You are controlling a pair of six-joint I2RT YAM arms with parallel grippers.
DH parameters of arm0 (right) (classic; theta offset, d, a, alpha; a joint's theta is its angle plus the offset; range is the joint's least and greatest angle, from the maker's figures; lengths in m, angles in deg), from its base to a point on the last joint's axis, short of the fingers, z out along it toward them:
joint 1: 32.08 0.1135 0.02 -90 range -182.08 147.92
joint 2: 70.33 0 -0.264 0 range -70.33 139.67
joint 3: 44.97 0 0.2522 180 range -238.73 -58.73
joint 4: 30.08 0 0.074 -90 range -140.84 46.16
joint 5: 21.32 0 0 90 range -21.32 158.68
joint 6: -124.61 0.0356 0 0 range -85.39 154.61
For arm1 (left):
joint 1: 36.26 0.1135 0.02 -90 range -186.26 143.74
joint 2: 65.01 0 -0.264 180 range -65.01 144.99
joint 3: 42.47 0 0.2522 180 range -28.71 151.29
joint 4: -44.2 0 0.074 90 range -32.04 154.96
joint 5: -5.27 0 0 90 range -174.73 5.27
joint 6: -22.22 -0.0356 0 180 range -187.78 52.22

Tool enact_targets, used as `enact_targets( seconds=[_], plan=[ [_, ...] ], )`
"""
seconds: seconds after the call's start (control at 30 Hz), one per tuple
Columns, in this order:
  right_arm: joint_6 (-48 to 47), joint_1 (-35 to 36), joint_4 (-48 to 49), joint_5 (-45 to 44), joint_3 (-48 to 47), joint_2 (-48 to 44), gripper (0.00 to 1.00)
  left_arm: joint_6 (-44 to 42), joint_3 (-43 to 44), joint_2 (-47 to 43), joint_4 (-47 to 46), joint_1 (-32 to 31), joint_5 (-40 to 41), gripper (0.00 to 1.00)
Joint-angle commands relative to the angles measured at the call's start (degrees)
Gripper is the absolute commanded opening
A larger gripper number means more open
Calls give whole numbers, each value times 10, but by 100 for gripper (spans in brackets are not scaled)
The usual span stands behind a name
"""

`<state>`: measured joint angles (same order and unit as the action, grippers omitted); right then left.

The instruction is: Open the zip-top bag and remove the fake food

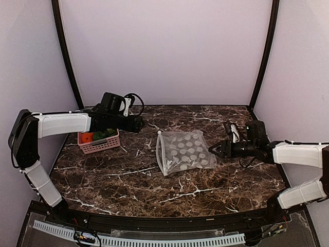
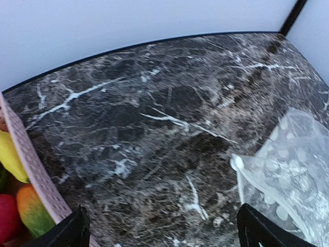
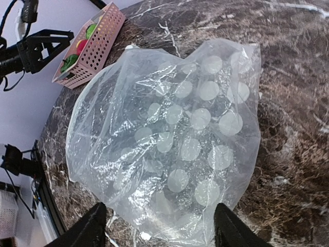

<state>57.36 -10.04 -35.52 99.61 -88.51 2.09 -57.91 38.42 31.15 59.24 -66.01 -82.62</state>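
Two grippers, both spread wide: your left gripper (image 1: pixel 138 124) hangs beside the pink perforated basket (image 1: pixel 103 147), which holds the glossy fake food (image 1: pixel 88 137). Your right gripper (image 1: pixel 213 150) sits just beside the crinkled, dot-printed zip-top bag (image 1: pixel 185 152), which lies mid-way across the veined marble table (image 1: pixel 128 180).

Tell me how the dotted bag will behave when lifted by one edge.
The zip-top bag looks thin and crumpled, so it will probably droop and fold. It appears empty, so likely light. Its glossy film may be slippery.
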Motion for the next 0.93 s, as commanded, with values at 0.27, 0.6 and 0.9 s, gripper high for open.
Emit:
enact_targets(
  seconds=[0.27,0.6,0.9],
  plan=[
    [-31,-2,-67,-6,17,-169,99,66,-63,-125,77,-96,16,99],
    [-1,-2,-8,-3,92,-239,99,146,-211,-277,74,-96,114,99],
    [-1,-2,-11,-17,99,-239,99,191,-242,-277,51,-96,156,99]
  ],
)
